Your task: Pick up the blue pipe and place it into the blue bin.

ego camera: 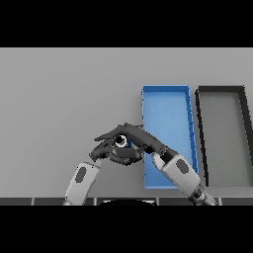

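Observation:
The blue pipe [121, 142] shows only as a small blue end with a pale ring, just left of the blue bin [166, 114]. My right hand [141, 140] reaches in from the lower right across the bin's left wall. Its fingers lie over the pipe, the thumb curls under it, and the hand is shut on the pipe. Most of the pipe's body is hidden inside that grasp. My left hand [100, 151] sits close beside it on the left with relaxed fingers, holding nothing.
A dark grey bin [223, 133] with black walls stands right of the blue bin, nearly touching it. Bare grey table [64, 99] stretches to the left and behind the hands.

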`<state>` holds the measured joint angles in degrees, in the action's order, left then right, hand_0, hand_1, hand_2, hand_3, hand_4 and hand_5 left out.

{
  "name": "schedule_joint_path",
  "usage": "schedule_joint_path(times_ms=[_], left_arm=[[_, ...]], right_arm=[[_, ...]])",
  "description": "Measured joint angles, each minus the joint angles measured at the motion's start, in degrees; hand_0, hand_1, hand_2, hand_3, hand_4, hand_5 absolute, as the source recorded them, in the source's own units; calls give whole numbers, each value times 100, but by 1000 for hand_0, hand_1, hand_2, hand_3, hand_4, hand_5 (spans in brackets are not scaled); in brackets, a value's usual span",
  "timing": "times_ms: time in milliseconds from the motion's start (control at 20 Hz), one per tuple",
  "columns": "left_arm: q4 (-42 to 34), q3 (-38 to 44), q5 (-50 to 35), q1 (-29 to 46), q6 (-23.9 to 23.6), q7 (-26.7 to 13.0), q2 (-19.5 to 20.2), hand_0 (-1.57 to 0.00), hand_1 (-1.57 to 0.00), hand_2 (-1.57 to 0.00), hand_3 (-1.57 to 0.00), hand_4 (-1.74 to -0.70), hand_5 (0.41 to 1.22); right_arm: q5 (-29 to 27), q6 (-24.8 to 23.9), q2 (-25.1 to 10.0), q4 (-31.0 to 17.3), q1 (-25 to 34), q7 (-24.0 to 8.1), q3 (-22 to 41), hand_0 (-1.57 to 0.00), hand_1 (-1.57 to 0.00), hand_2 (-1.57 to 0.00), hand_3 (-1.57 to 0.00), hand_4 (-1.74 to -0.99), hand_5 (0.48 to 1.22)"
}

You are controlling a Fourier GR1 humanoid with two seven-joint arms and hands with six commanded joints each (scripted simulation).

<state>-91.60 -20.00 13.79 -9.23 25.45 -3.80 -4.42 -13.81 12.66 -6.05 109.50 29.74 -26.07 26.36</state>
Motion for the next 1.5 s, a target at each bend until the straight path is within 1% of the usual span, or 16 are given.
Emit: schedule_joint_path(times_ms=[50,100,200,250,350,450,600,750,800,900,950,1000,1050,1250,1350,1500], left_arm=[[14,25,-31,-28,23,-21,10,-20,-18,-18,-16,-916,474],[11,-9,-15,21,35,32,23,-16,-14,-14,-12,-913,470],[49,21,-17,-52,30,-118,1,-10,-9,-9,-8,-908,456],[51,-8,0,-46,25,-98,-13,-8,-7,-7,-6,-907,450],[4,67,-81,-106,68,-142,35,-5,-4,-4,-3,-906,441],[42,86,-144,-77,136,-254,36,-3,-2,-2,-2,-905,435],[-6,53,-117,-66,126,-324,20,-1,-1,-1,0,-898,430],[-70,47,-96,-21,137,-334,78,0,0,0,0,-890,421],[-56,48,-107,-30,135,-376,53,0,0,0,0,-890,415],[-76,31,-80,18,129,-266,87,1,1,1,1,-882,411],[2,92,-20,-81,59,-267,107,1,1,1,1,-877,412],[-2,79,-15,-44,77,-140,145,1,1,1,1,-874,413],[18,103,19,-96,43,-147,160,1,1,1,1,-871,415],[3,19,34,-54,74,-170,127,1,1,1,1,-866,420],[-51,72,-52,-17,102,-158,163,1,1,1,1,-875,422],[-174,-7,-75,137,122,-184,143,1,1,1,1,-879,425]], right_arm=[[-136,-50,-9,69,111,-127,-95,-1571,-1571,-1571,-1571,-1741,1221],[-308,-204,101,63,233,-366,-192,-1571,-1571,-1571,-1571,-1741,1221],[-793,-294,29,98,586,-539,-554,-1571,-1571,-1571,-1571,-1741,1221],[-1037,-384,39,43,864,-768,-746,-1571,-1571,-1571,-1571,-1741,1221],[-1607,-473,-190,19,1465,-823,-1090,-1571,-1571,-1571,-1571,-1741,1221],[-1957,-553,-337,-158,2001,-775,-1442,-1571,-1571,-1571,-1571,-1741,1221],[-1632,-1044,-765,-490,2630,-602,-1962,-1571,-1571,-1571,-1571,-1741,1221],[-1515,-1190,-1247,-960,2806,-727,-2436,-1571,-1571,-1571,-1571,-1741,1221],[-1507,-1176,-1357,-1093,2772,-747,-2539,-1571,-1571,-1571,-1571,-1741,1221],[-1367,-1083,-1602,-1347,2577,-690,-2728,-1571,-1571,-1571,-1571,-1741,1221],[-1299,-1054,-1763,-1468,2503,-754,-2837,-1571,-1571,-1571,-1571,-1741,1221],[-1302,-969,-1889,-1465,2279,-755,-2930,-1571,-1571,-1571,-1571,-1741,1221],[-1293,-928,-1945,-1531,2087,-795,-3007,-1571,-1571,-1571,-1571,-1741,1221],[-1243,-979,-1937,-1244,1004,-854,-3142,-1571,-1571,-1571,-1571,-1741,1221],[-1176,-1055,-1919,-932,420,-886,-3120,-1571,-1571,-1571,-1571,-1741,1221],[-1118,-1373,-1965,-773,-269,-886,-2913,-1571,-1571,-1571,-1571,-1741,1221]])
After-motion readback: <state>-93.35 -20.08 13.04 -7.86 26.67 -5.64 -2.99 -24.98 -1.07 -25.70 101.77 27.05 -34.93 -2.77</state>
